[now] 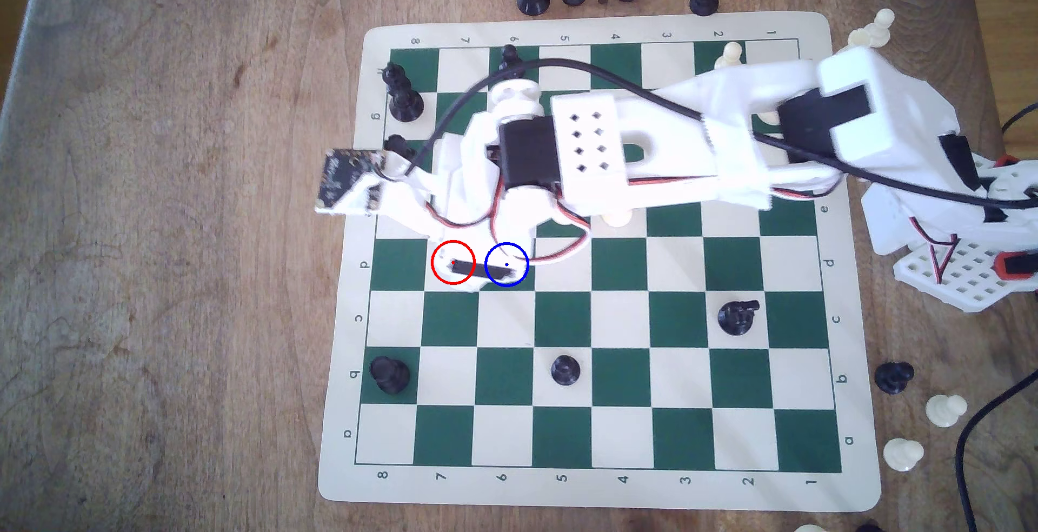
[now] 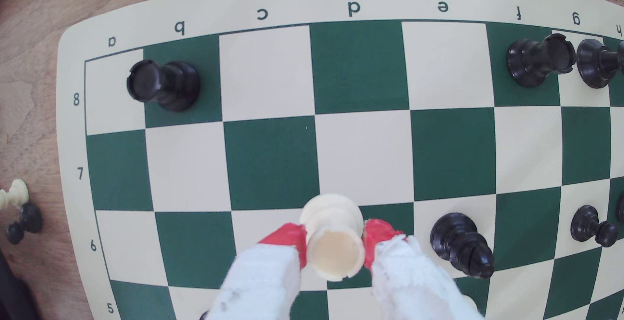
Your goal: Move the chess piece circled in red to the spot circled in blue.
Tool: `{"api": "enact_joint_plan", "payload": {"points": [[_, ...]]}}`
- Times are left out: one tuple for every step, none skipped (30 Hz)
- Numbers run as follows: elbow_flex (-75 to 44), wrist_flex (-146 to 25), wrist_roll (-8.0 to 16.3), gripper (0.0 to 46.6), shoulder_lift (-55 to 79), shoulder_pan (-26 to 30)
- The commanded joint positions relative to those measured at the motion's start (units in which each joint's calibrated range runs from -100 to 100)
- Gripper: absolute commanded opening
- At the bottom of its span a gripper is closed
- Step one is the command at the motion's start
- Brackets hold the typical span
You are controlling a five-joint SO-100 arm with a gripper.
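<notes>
I have the gripper (image 2: 335,243) pinching the cream rook (image 2: 332,239) upright (red pads either side); red-circled square lies directly beneath.

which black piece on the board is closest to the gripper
The black bishop, with a slit in its rounded top, standing just beside the gripper. The black rooks and the black pawn stand farther off.

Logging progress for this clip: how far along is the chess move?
Done: the gripper has closed its red pads on the chess piece. In hand: the piece appears to be over d7, the red-circled spot. Left: moving it to d6, lowering it, then releasing. The piece is not touching the board.
</notes>
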State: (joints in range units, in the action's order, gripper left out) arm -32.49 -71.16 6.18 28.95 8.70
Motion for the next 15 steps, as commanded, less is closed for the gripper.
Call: {"api": "enact_joint_plan", "payload": {"points": [[10.82,4.65,-0.29,5.8,-12.39,0.64],[14.09,6.45,-0.34,5.9,-13.24,0.80],[15.26,7.03,-0.39,5.9,-13.41,0.80],[16.17,7.44,-0.44,5.9,-13.58,0.80],[16.62,7.60,-0.44,6.0,-13.67,0.80],[17.26,7.85,-0.54,6.0,-13.67,0.72],[18.35,8.50,-0.88,6.0,-13.67,0.49],[18.71,8.67,-1.03,6.0,-13.67,0.33],[19.16,8.83,-1.27,6.1,-13.67,0.10],[19.25,8.91,-1.42,6.1,-13.75,0.02],[19.34,8.99,-1.51,6.1,-13.84,-0.06],[19.34,9.16,-1.61,6.1,-13.92,-0.14],[19.34,9.24,-1.71,6.1,-13.92,-0.22],[19.34,9.40,-1.81,6.1,-14.01,-0.29],[19.34,9.48,-2.05,6.1,-14.01,-0.53]]}}
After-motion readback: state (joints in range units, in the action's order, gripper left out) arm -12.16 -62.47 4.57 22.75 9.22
